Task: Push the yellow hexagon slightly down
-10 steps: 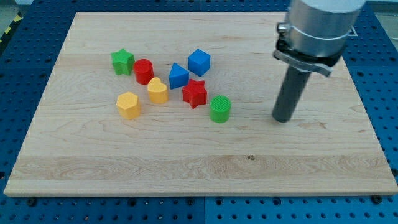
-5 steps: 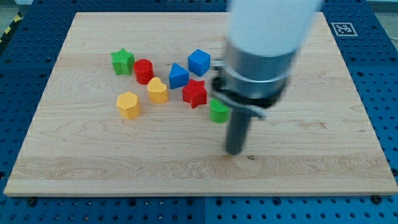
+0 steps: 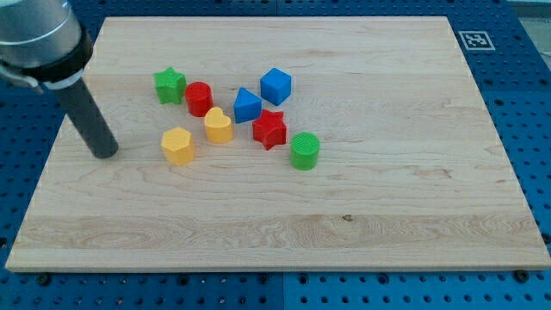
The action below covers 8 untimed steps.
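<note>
The yellow hexagon (image 3: pixel 177 145) lies on the wooden board (image 3: pixel 275 224), left of centre. My tip (image 3: pixel 105 153) rests on the board to the view's left of the hexagon, a clear gap away and about level with it. A yellow heart (image 3: pixel 219 126) lies just up and right of the hexagon.
A green star (image 3: pixel 170 84) and a red cylinder (image 3: pixel 199 98) lie above the hexagon. A blue triangle (image 3: pixel 247 105), a blue cube (image 3: pixel 275 86), a red star (image 3: pixel 269 129) and a green cylinder (image 3: pixel 304 150) lie to the right.
My tip has swept from the board's right side across to the far left, passing below the blocks. No block has moved.
</note>
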Each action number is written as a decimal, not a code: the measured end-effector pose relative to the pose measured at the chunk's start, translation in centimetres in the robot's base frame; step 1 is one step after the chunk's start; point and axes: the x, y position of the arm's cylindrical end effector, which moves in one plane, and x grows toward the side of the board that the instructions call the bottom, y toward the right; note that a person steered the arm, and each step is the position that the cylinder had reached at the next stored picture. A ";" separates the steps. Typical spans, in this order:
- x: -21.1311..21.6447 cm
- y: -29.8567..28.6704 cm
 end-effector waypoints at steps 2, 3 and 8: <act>-3.0 0.0; -3.0 1.7; -2.3 5.4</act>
